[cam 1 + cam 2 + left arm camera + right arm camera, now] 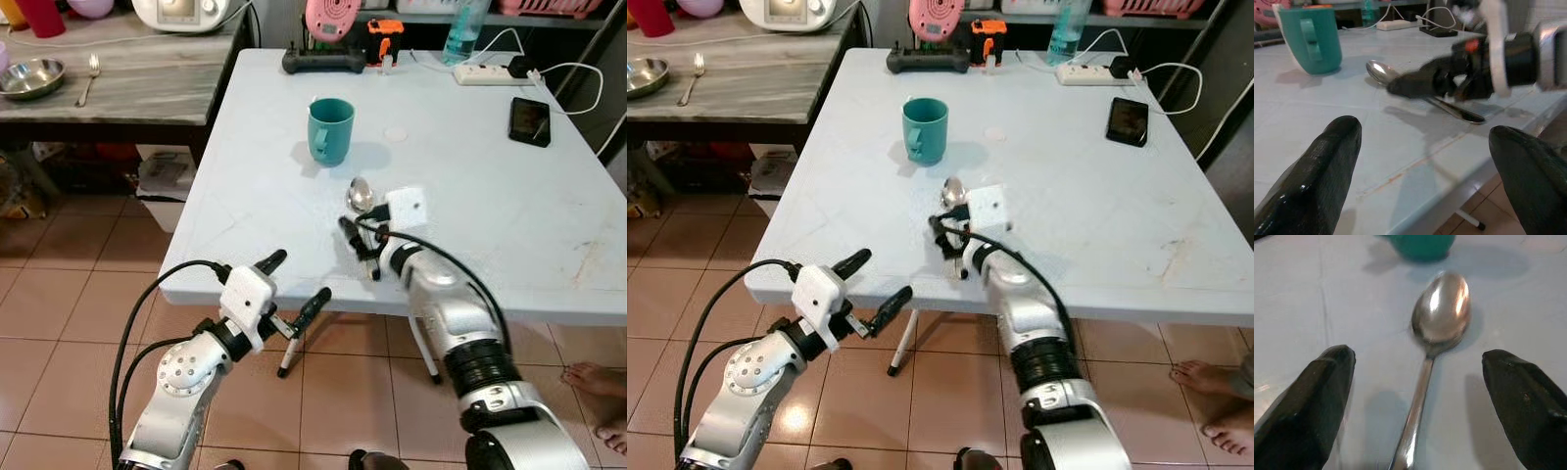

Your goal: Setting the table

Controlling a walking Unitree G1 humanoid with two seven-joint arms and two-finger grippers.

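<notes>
On the white table (pixel 490 225) a teal mug (pixel 330 130) stands just behind a spoon (pixel 1440 318) lying flat, the right tool (pixel 1418 396) spread with 1 finger either side of its handle, the left tool (pixel 294 284) spread beyond the table's near edge.

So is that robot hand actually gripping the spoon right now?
No, the right gripper is open, its fingers either side of the spoon lying on the table.
</notes>
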